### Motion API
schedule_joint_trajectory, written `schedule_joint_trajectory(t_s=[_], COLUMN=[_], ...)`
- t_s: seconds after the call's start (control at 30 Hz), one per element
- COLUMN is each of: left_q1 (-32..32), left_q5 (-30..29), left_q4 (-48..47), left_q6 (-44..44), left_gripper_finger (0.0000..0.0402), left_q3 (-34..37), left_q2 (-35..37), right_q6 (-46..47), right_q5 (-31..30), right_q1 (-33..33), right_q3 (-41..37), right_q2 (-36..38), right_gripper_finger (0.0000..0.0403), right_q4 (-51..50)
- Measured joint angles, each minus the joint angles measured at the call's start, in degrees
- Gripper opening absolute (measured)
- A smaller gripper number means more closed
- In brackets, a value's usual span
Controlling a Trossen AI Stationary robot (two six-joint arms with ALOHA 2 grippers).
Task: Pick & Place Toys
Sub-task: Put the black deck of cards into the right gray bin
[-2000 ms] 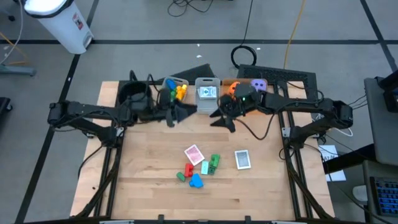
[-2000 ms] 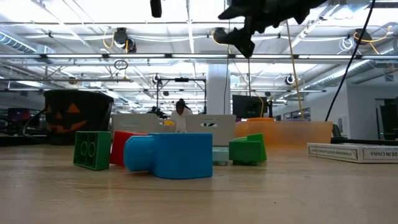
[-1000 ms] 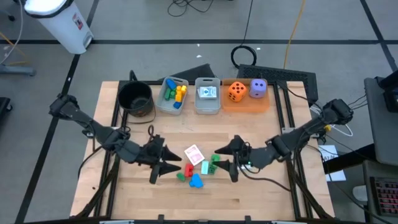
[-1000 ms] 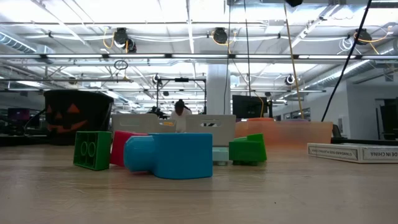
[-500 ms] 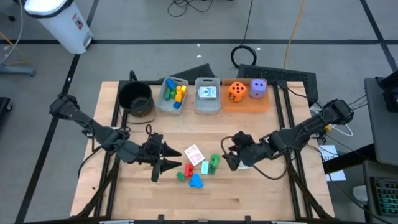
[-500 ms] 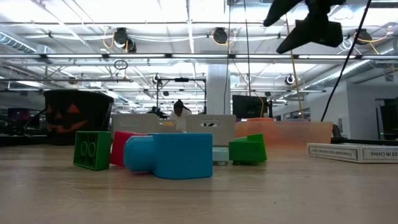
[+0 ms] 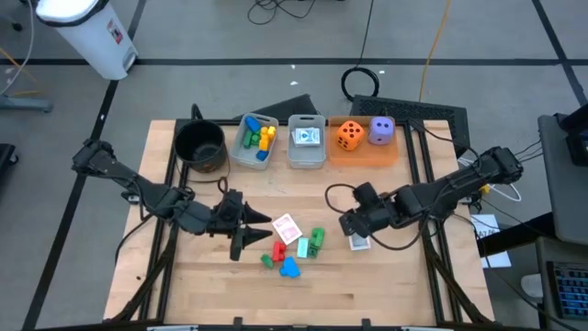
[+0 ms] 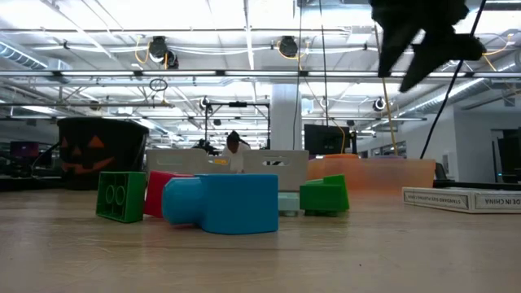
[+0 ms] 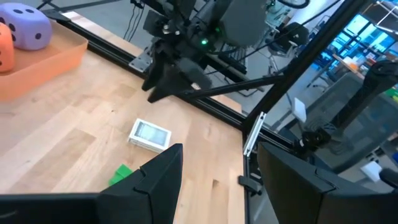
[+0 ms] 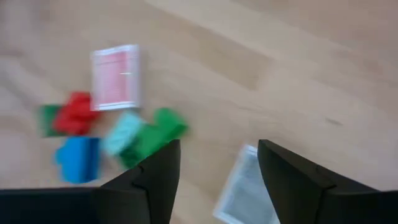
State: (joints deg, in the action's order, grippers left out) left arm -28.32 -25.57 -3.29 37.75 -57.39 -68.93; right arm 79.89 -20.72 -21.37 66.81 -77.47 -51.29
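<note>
R gripper (image 7: 350,232) swung over to blue-backed card (image 7: 358,242) at 3 o'clock of block pile (image 7: 292,250), fingers spread, prob card pick next; L gripper (image 7: 250,232) at 9, fingers spread, waiting over bench (image 7: 303,303).

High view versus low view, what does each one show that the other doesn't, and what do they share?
Only the high view shows the left gripper, open beside the toy pile, the red-backed card, and the purple die with the orange die on their tray.

Only the low view shows the pumpkin face on the black pot and the room's ceiling lights.

Both show the blue block, the green blocks and the right gripper.
</note>
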Motion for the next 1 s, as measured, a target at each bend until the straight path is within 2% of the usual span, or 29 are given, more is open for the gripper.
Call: schedule_joint_trajectory(t_s=[0.1, 0.27, 0.5, 0.63, 0.8, 1.0], left_q1=[0.16, 0.18, 0.18, 0.14, 0.12, 0.09], left_q5=[0.01, 0.03, 0.12, 0.37, 2.05, 2.61], left_q4=[-0.08, -1.41, -1.7, -1.7, -1.7, -1.68], left_q6=[-0.16, -0.56, -0.12, -0.04, 0.05, 0.03], left_gripper_finger=[0.0216, 0.0216, 0.0216, 0.0216, 0.0216, 0.0216], left_q3=[0.0, 0.04, 0.04, 0.04, 0.04, 0.04], left_q2=[0.0, 0.0, 0.0, 0.0, 0.0, 0.0], right_q6=[3.02, 3.34, -4.36, -3.65, -3.62, -2.6], right_q5=[-1.14, -3.4, -3.08, -2.4, -1.34, 0.24], right_q1=[-0.02, -0.04, -0.12, -0.11, -0.21, -1.81], right_q3=[0.0, 0.0, -0.01, -0.02, -0.02, -0.04], right_q2=[-0.02, 0.24, 0.24, 0.24, 0.24, -0.58], right_gripper_finger=[0.0199, 0.02, 0.02, 0.0208, 0.025, 0.0343], right_q4=[-3.9, -2.8, 1.76, 2.29, 2.21, 3.74])
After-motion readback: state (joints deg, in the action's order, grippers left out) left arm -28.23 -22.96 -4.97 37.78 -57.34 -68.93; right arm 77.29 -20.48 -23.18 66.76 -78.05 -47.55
